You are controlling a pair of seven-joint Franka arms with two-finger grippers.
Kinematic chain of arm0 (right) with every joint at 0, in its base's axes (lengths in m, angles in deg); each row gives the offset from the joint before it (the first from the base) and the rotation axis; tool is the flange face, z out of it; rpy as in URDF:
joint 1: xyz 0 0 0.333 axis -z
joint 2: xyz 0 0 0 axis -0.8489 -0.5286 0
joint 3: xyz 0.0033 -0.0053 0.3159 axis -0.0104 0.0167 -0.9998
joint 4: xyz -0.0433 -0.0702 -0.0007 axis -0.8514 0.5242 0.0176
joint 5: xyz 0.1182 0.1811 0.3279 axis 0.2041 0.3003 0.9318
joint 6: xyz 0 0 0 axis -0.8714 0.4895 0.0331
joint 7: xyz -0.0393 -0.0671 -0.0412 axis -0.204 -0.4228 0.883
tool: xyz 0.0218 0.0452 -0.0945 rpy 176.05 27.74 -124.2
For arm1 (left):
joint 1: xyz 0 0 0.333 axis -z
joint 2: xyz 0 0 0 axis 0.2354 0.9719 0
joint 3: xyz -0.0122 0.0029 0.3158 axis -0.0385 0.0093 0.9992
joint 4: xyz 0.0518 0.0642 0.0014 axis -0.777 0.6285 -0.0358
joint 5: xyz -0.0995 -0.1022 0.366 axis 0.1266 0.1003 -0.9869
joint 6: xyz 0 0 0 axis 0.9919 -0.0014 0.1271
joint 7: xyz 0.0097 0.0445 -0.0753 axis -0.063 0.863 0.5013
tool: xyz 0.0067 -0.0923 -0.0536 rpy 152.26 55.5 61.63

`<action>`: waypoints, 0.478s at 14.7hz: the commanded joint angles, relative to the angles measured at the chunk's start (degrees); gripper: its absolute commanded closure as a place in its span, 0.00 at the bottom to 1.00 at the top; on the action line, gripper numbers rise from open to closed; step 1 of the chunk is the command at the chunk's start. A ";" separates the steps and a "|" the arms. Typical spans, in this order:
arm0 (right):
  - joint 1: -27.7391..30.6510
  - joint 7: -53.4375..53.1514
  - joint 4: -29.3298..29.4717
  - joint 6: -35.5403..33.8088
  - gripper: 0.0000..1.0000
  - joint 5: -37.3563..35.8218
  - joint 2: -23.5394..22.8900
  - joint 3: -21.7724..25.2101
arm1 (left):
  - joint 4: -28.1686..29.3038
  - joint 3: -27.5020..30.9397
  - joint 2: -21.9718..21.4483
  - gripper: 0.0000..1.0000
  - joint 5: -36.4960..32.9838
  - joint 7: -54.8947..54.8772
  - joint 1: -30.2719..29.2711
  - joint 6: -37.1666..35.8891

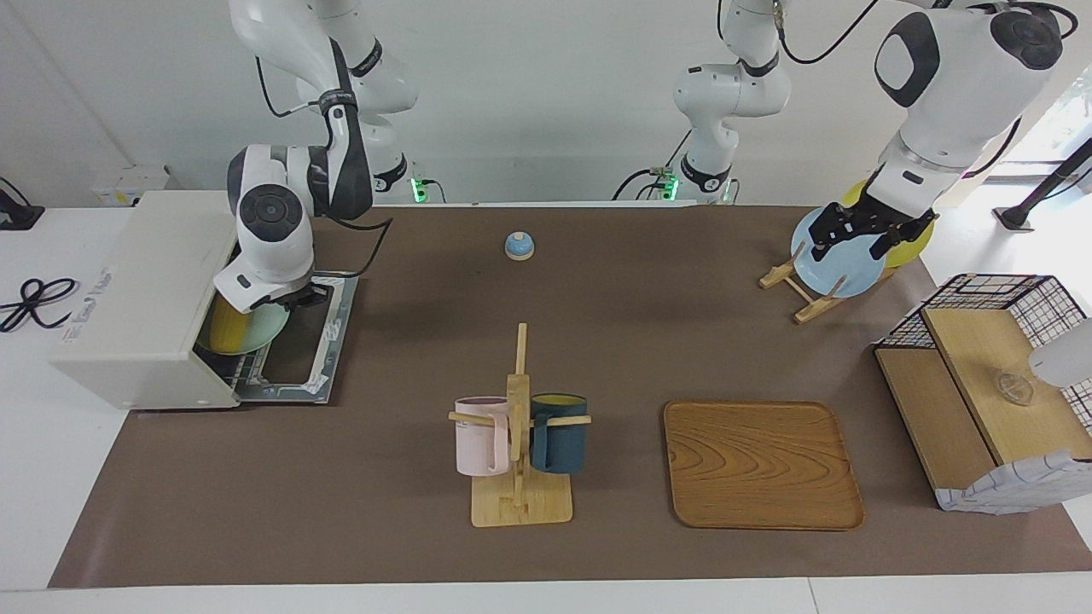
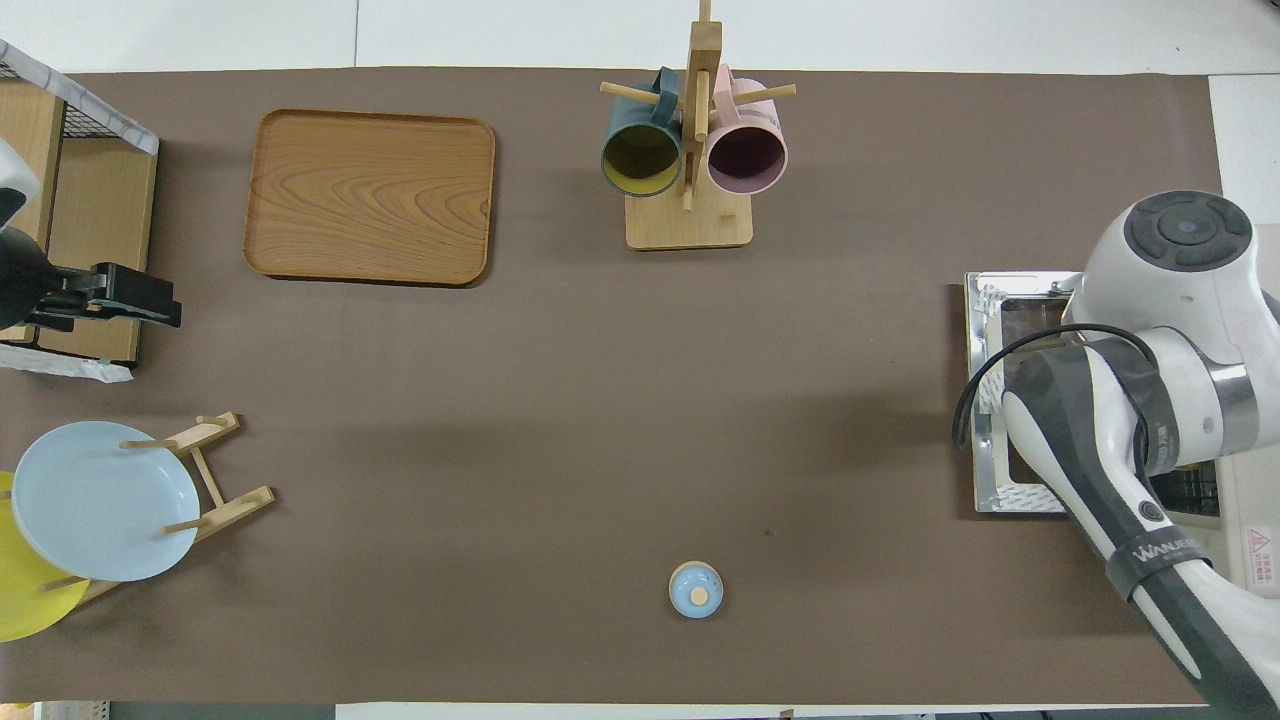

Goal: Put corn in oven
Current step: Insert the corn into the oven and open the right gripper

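The off-white oven (image 1: 128, 290) stands at the right arm's end of the table with its glass door (image 1: 311, 345) dropped open; it also shows in the overhead view (image 2: 1240, 545). The yellow corn (image 1: 223, 331) lies on a pale green plate (image 1: 266, 324). My right gripper (image 1: 303, 298) is shut on the plate's rim and holds it in the oven's mouth, over the wire rack. In the overhead view the right arm hides the corn and plate. My left gripper (image 1: 862, 234) waits in the air beside the plate rack (image 1: 802, 294).
A mug stand (image 1: 519, 477) with a pink and a dark blue mug, and a wooden tray (image 1: 759, 465), lie farther from the robots. A small blue bell (image 1: 519, 246) sits near the robots. A wire-and-wood shelf basket (image 1: 981, 392) stands at the left arm's end.
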 commanded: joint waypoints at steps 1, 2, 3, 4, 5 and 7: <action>1.13 1.50 -1.84 1.43 0.58 1.43 1.51 -0.81 | 0.09 -0.49 -0.50 0.00 -1.23 -0.24 -0.54 0.43; 1.13 1.50 -1.75 1.43 0.52 1.53 1.43 -0.81 | 0.09 -0.49 -0.50 0.00 -1.23 -0.24 -0.54 0.43; 1.13 1.50 -1.66 1.43 0.51 1.61 1.43 -0.81 | 0.09 -0.49 -0.50 0.00 -1.23 -0.24 -0.54 0.43; 1.04 1.50 -1.31 1.43 0.50 2.57 1.34 -0.81 | 0.09 -0.49 -0.50 0.00 -1.31 -0.24 -0.54 0.43; 0.60 1.50 -0.61 1.43 0.50 3.89 1.43 -0.90 | 0.09 -0.49 -0.50 0.00 -1.23 -0.24 -0.54 0.43; 0.08 1.42 2.54 0.73 0.50 8.18 1.08 -1.16 | 0.09 -0.49 -0.50 0.00 -1.23 -0.24 -0.54 0.43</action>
